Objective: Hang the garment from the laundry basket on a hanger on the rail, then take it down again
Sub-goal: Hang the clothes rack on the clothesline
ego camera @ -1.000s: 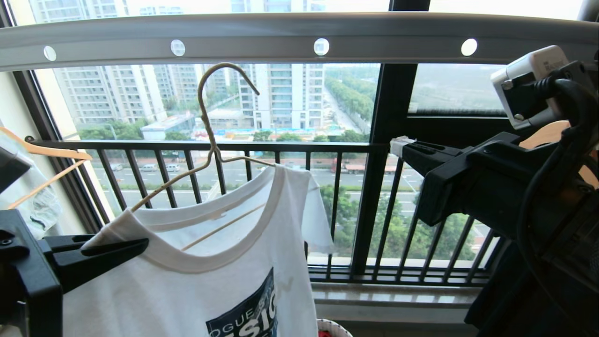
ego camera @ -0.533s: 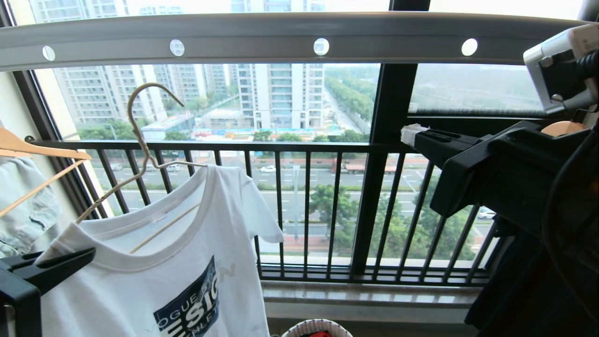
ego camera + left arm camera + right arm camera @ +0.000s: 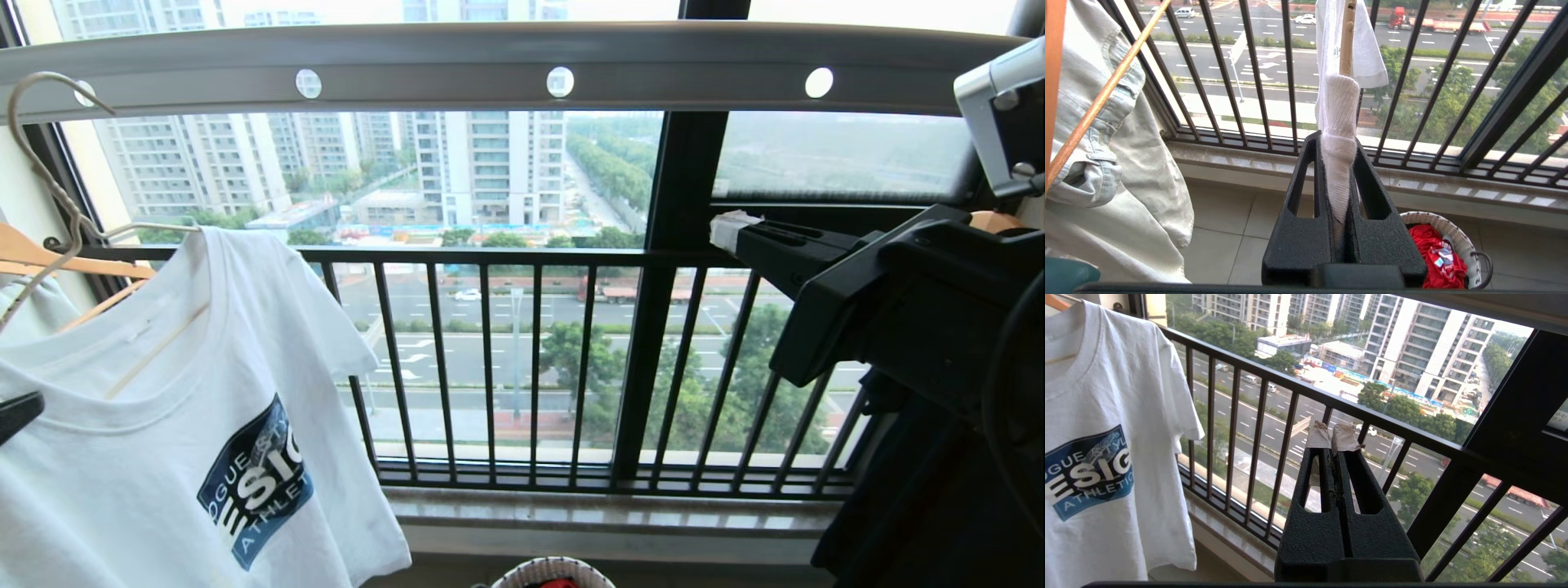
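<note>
We list the T-shirt [image 3: 163,425], light, limp cotton on its hanger [image 3: 49,188] below the rail [image 3: 457,65], best gripped at the shoulder, where our left gripper [image 3: 1340,163] pinches it; right gripper [image 3: 1334,441] closed, empty.

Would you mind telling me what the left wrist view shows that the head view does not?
Only the left wrist view shows the left gripper clamped on the T-shirt shoulder and hanger, and red cloth inside the laundry basket. Only the head view shows the rail, hanger hook, chest print and shut right gripper. Both show the T-shirt, basket and window railing.
</note>
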